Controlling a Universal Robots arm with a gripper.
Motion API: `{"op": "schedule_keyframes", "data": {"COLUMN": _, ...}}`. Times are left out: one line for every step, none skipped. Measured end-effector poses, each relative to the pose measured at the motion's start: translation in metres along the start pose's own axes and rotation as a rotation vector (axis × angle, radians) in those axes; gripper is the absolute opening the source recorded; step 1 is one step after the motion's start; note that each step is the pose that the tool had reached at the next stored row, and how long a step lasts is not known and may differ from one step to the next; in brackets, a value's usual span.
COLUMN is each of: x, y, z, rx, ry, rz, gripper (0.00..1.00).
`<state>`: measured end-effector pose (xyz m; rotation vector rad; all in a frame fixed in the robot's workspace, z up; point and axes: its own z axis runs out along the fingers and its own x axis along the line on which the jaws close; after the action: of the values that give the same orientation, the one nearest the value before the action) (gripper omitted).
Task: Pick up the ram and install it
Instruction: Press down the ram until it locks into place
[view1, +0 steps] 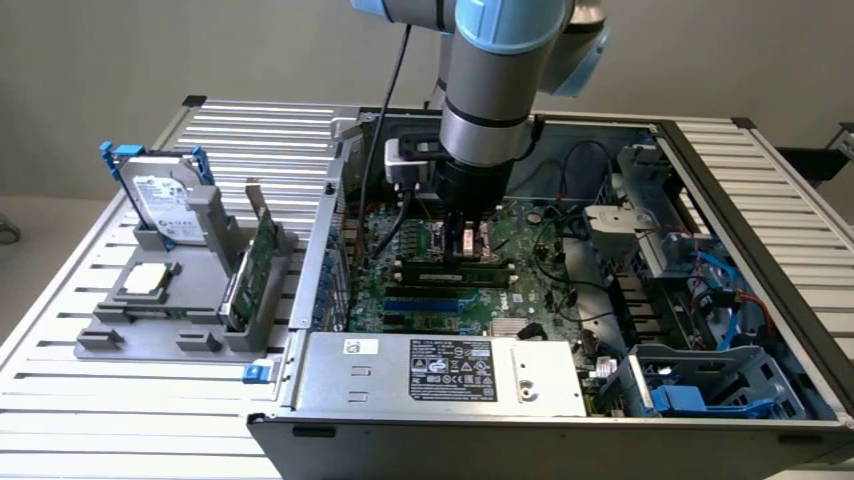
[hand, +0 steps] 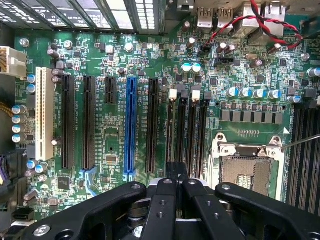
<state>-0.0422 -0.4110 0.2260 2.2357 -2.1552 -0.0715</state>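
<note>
My gripper (view1: 470, 245) reaches down into the open computer case (view1: 314, 300), low over the motherboard (view1: 534, 290). The ram (view1: 447, 267), a long narrow green stick with dark chips, stands in a black memory slot directly below the fingertips. Whether the fingertips touch it I cannot tell. In the wrist view my gripper (hand: 177, 171) has its black fingers pressed together with no gap. They hang over the near end of the row of black memory slots (hand: 186, 130), beside the processor socket (hand: 245, 167).
A grey holder (view1: 147, 340) in the exterior view's left carries a hard drive (view1: 167, 205), a taller green card (view1: 256, 270) and a square silver chip (view1: 144, 282). The power supply (view1: 441, 370) blocks the case front. Drive cages and cables (view1: 714, 290) crowd its right side.
</note>
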Motion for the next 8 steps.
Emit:
{"op": "schedule_keyframes", "data": {"x": 0.0, "y": 0.0, "z": 0.0004, "rx": 0.0, "ry": -0.0002, "rz": 0.0, "gripper": 0.11}}
{"op": "schedule_keyframes", "data": {"x": 0.0001, "y": 0.0, "z": 0.0008, "rx": -0.0002, "ry": -0.0001, "rz": 0.0, "gripper": 0.11}}
{"op": "schedule_keyframes", "data": {"x": 0.0001, "y": 0.0, "z": 0.0011, "rx": -0.0004, "ry": 0.0001, "rz": 0.0, "gripper": 0.11}}
{"op": "schedule_keyframes", "data": {"x": 0.0001, "y": 0.0, "z": 0.0012, "rx": -0.0004, "ry": 0.0001, "rz": 0.0, "gripper": 0.11}}
{"op": "schedule_keyframes", "data": {"x": 0.0001, "y": 0.0, "z": 0.0013, "rx": -0.0004, "ry": -0.0001, "rz": 0.0, "gripper": 0.11}}
{"op": "schedule_keyframes", "data": {"x": 0.0, "y": 0.0, "z": 0.0012, "rx": -0.0003, "ry": -0.0008, "rz": 0.0, "gripper": 0.11}}
{"op": "schedule_keyframes", "data": {"x": -0.0001, "y": 0.0, "z": 0.0001, "rx": 0.0002, "ry": -0.0024, "rz": 0.0, "gripper": 0.11}}
{"op": "schedule_keyframes", "data": {"x": -0.0003, "y": 0.0, "z": -0.0021, "rx": 0.0009, "ry": -0.0042, "rz": 0.0, "gripper": 0.11}}
